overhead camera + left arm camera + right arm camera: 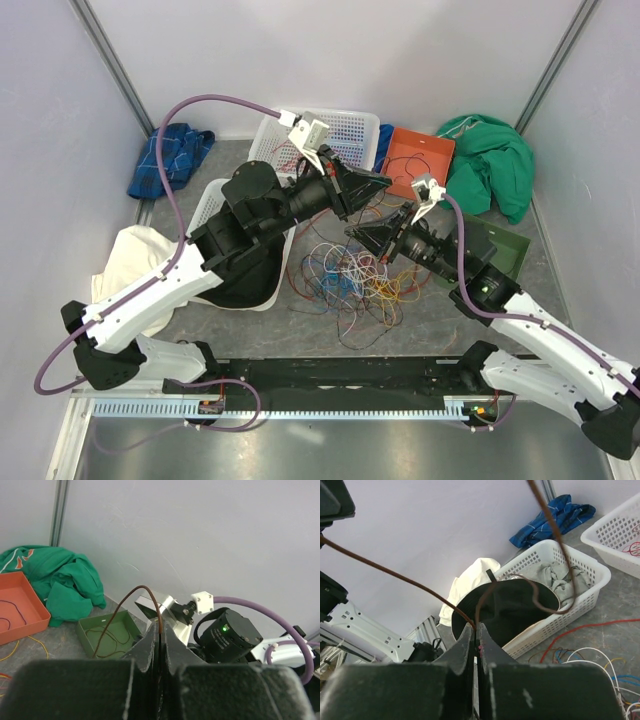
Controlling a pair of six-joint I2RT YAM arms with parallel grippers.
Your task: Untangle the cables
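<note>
One brown cable (144, 587) is held at two places, the fingers of the left gripper (159, 630) and of the right gripper (476, 630) each being pressed shut on it. One loose tangle of cables (350, 275) is seen on the table (450, 310), nearer than both grippers and right of the nearer of two white baskets (212, 195). One orange tray (425, 150) and one green tray (500, 250) are placed far right.

bright, even light with soft shadows; wrist views blur along their bottom edge.
</note>
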